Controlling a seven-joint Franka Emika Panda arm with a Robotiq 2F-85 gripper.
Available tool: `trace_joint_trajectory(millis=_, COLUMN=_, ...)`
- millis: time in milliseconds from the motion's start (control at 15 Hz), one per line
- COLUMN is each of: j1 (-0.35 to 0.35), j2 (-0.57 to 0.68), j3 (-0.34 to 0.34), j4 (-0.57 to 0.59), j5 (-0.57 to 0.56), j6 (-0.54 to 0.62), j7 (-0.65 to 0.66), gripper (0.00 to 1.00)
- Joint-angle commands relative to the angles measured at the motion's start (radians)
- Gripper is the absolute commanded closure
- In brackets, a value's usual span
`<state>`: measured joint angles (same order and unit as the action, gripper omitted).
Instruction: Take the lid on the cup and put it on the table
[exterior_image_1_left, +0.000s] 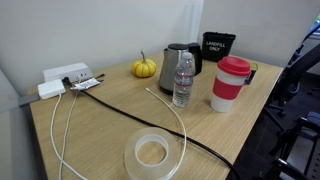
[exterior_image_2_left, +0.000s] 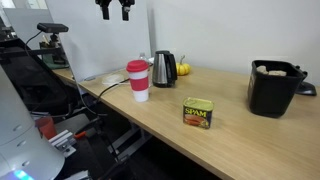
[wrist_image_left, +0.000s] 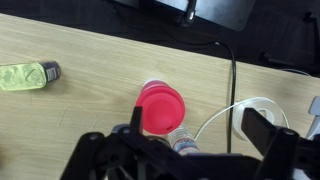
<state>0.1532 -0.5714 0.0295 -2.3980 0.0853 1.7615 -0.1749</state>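
The red lid (exterior_image_1_left: 233, 64) sits on top of the white cup with a red band (exterior_image_1_left: 228, 92), which stands near the edge of the wood-grain table (exterior_image_1_left: 110, 130). Both also show in an exterior view, the lid (exterior_image_2_left: 137, 66) on the cup (exterior_image_2_left: 139, 86). My gripper (exterior_image_2_left: 114, 13) hangs open and empty high above the table, up and to the left of the cup. In the wrist view the lid (wrist_image_left: 161, 108) lies far below, next to the left finger of my open gripper (wrist_image_left: 198, 128).
A clear water bottle (exterior_image_1_left: 184, 80), a steel kettle (exterior_image_1_left: 178, 58) and a small pumpkin (exterior_image_1_left: 145, 68) stand near the cup. A tape roll (exterior_image_1_left: 152, 155), a white cable, a black cable and a power strip (exterior_image_1_left: 65, 78) lie on the table. A Spam can (exterior_image_2_left: 198, 112) and a black container (exterior_image_2_left: 274, 88) stand farther along.
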Motion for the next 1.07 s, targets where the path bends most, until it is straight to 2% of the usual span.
trace_joint_trajectory(millis=0, j1=-0.003, j2=-0.002, j3=0.001, j4=-0.004, j5=0.021, j6=0.014, j7=-0.006, gripper=0.0)
trace_joint_trajectory(millis=267, j1=-0.008, j2=-0.005, j3=0.007, j4=-0.01, j5=0.009, j6=0.048, j7=-0.002, gripper=0.0)
trace_joint_trajectory(millis=333, j1=-0.018, j2=0.01, j3=-0.029, j4=0.049, j5=-0.006, j6=0.027, j7=-0.056, gripper=0.0)
trace_joint_trajectory(millis=400, j1=-0.002, j2=-0.004, j3=-0.02, j4=0.054, j5=0.014, j6=0.008, j7=-0.05, gripper=0.0)
trace_joint_trajectory(millis=533, j1=-0.008, j2=0.015, j3=-0.045, j4=0.076, j5=0.019, j6=0.02, j7=-0.09, gripper=0.0)
trace_joint_trajectory(millis=800, j1=-0.018, j2=0.049, j3=-0.1, j4=0.07, j5=0.014, j6=0.031, j7=-0.183, gripper=0.0)
trace_joint_trajectory(millis=867, j1=-0.024, j2=0.03, j3=-0.082, j4=0.067, j5=0.009, j6=0.028, j7=-0.141, gripper=0.0)
trace_joint_trajectory(millis=1000, j1=-0.026, j2=0.048, j3=-0.094, j4=0.067, j5=0.01, j6=0.029, j7=-0.166, gripper=0.0)
